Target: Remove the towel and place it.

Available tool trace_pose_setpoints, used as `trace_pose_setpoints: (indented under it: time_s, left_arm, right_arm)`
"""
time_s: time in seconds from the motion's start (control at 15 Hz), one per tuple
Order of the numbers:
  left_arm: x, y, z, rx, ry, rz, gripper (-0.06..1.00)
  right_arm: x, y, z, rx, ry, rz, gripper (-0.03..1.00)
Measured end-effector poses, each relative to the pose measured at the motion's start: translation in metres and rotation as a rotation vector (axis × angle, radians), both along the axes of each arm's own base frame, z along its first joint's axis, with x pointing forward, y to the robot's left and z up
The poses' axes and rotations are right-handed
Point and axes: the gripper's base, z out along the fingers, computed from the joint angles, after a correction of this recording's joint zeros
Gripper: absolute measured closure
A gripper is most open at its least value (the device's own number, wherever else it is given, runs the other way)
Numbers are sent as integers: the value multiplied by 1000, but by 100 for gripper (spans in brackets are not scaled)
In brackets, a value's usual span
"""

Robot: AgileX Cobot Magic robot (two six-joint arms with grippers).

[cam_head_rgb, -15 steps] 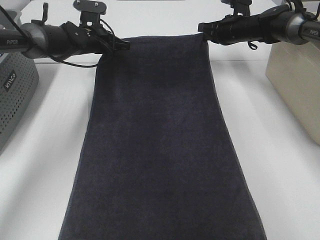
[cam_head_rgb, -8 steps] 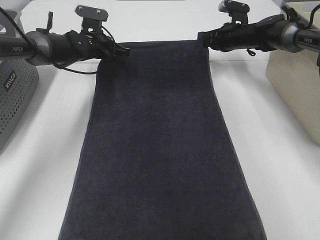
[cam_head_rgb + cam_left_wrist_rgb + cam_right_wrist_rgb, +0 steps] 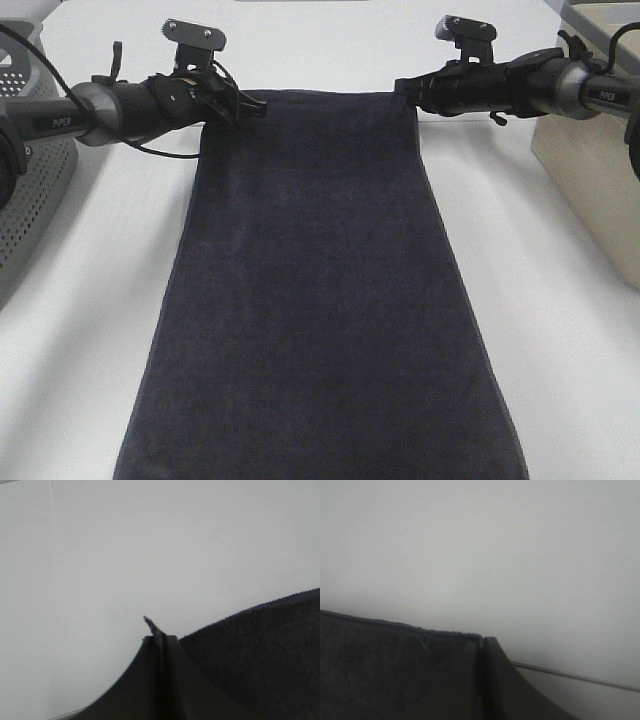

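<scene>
The towel (image 3: 320,290), long and very dark navy, stretches down the middle of the white table (image 3: 560,330) and runs past the near edge of the exterior view. Its far left corner is pinched in my left gripper (image 3: 252,103), which is shut on it. Its far right corner is pinched in my right gripper (image 3: 403,87), also shut on it. In the left wrist view the closed left gripper (image 3: 159,639) shows a sliver of hem between its tips, with the towel (image 3: 260,650) beside it. In the right wrist view the towel (image 3: 385,670) hangs from the closed right gripper (image 3: 483,641).
A grey perforated basket (image 3: 30,190) stands at the left edge of the table. A beige bin (image 3: 595,170) stands at the right edge. Both arms reach in from the sides over the far end of the table.
Both grippers have sunk a little toward the table with the towel's far corners still held. The held far edge has come down with them.
</scene>
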Motion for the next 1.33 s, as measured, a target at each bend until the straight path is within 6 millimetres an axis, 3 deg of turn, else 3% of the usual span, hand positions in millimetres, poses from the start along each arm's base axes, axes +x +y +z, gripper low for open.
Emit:
trace_pose_setpoints:
  time_s: [0.33, 0.73, 0.93, 1.2, 1.33]
  left_arm:
    - [0, 0, -15, 5, 19, 0, 93]
    - [-1, 0, -28, 11, 40, 0, 93]
    - [-1, 0, -28, 12, 40, 0, 80]
    - [-1, 1, -34, 18, 36, 5, 75]
    - [0, 3, -35, 23, 30, 11, 74]
  right_arm:
    - [1, 0, 2, -8, -31, 2, 95]
    - [0, -3, -30, -17, 13, -26, 95]
    - [0, -2, -38, 12, 30, -40, 95]
    - [-1, -1, -41, 23, 40, -34, 94]
    - [-2, 0, -41, 33, 45, -21, 86]
